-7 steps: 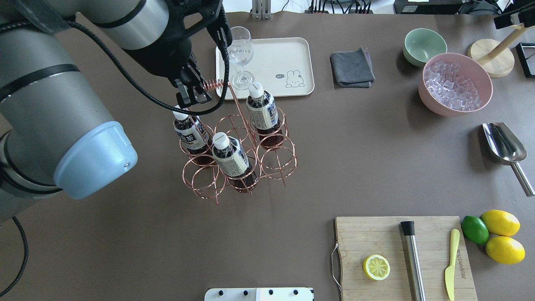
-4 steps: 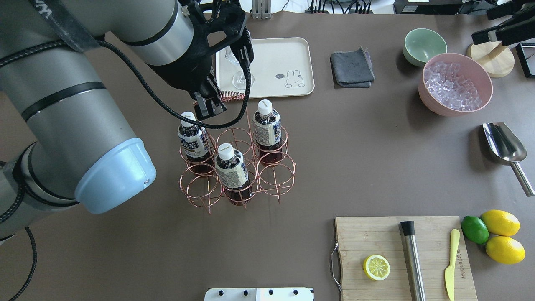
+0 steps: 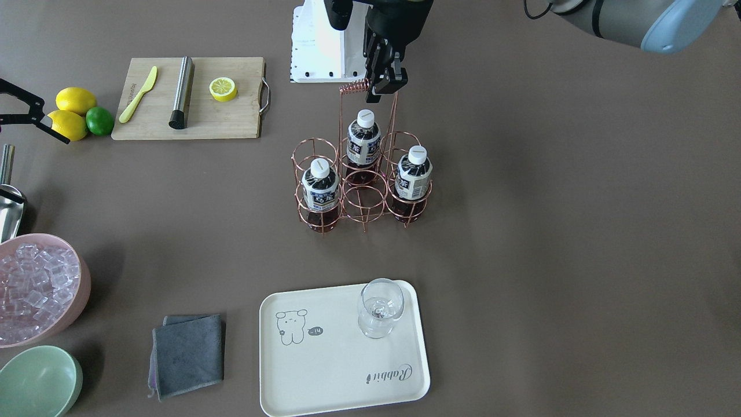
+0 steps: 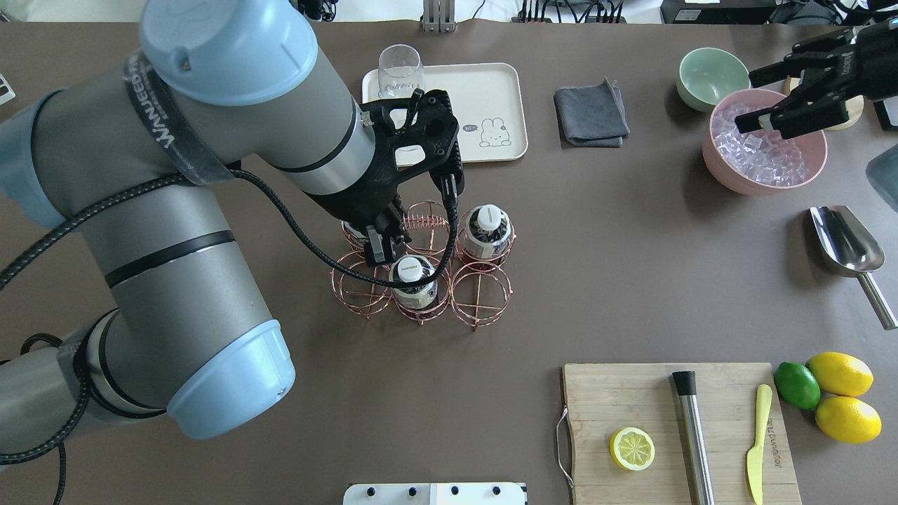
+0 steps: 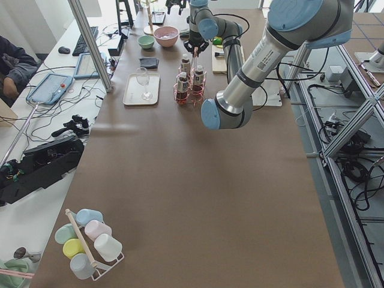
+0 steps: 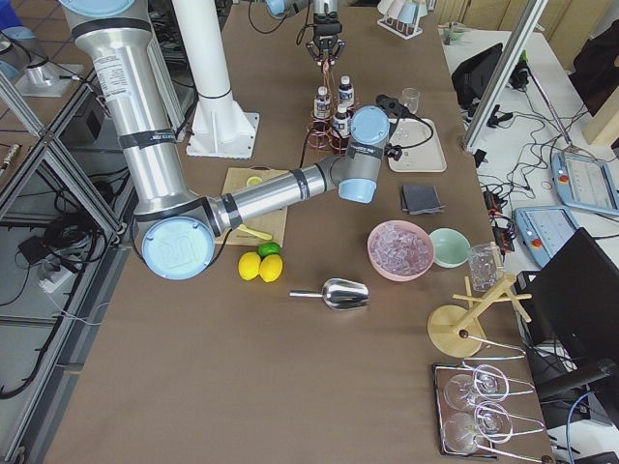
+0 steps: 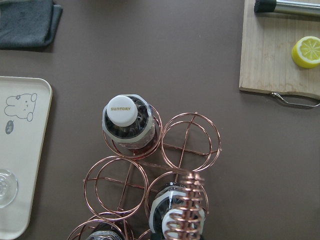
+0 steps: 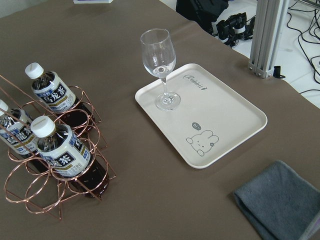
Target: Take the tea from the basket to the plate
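I have the left gripper [image 3: 385,87] right above the basket [image 3: 345,200]. Its jaws are clenched on the top bar of the tall handle, just beside the coil [image 3: 354,88]. The basket stands level on the counter [image 3: 550,231], and all three teas sit upright in its ring cells below the jaws, none of them gripped. One tea [image 3: 363,141] is almost straight under the jaws, in the middle cell of the row nearer the robot. A second tea [image 3: 322,186] and a third tea [image 3: 413,175] fill the two end cells of the farther row, down and out to either side of the jaws. In the overhead view the gripper body hides most of one bottle. In the left wrist view the coil lies close under the camera, with a white cap beyond it. The plate [image 3: 341,370] lies on the counter past the basket, on the side of the jaws away from the robot and well apart from the teas. It carries only a glass [image 3: 379,310] near one corner. The right gripper [image 4: 747,99] is far off to the right of the basket. Its jaws are spread with nothing between them, above a pink bowl [image 4: 708,161] of ice.
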You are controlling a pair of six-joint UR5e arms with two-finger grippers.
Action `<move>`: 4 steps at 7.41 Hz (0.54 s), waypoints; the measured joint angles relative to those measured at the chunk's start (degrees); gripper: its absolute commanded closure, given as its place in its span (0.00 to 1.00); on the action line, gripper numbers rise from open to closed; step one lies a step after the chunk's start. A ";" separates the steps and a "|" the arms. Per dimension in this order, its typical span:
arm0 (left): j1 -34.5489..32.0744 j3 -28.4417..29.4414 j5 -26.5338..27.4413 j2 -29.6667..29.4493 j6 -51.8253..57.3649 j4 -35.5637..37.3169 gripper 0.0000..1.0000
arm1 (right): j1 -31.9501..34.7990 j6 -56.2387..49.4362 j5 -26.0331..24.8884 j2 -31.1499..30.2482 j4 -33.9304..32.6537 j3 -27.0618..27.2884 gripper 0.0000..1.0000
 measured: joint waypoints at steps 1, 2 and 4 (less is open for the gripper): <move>0.17 -0.07 0.00 0.03 -0.03 -0.38 1.00 | -4.25 0.42 -5.31 1.61 1.96 -0.35 0.00; 0.07 -0.21 -0.13 0.17 -0.04 -0.31 1.00 | -7.86 0.86 -9.26 3.28 3.82 -0.48 0.00; -0.30 -0.28 -0.20 0.26 -0.04 0.04 1.00 | -12.65 1.25 -13.48 5.14 10.84 -0.60 0.00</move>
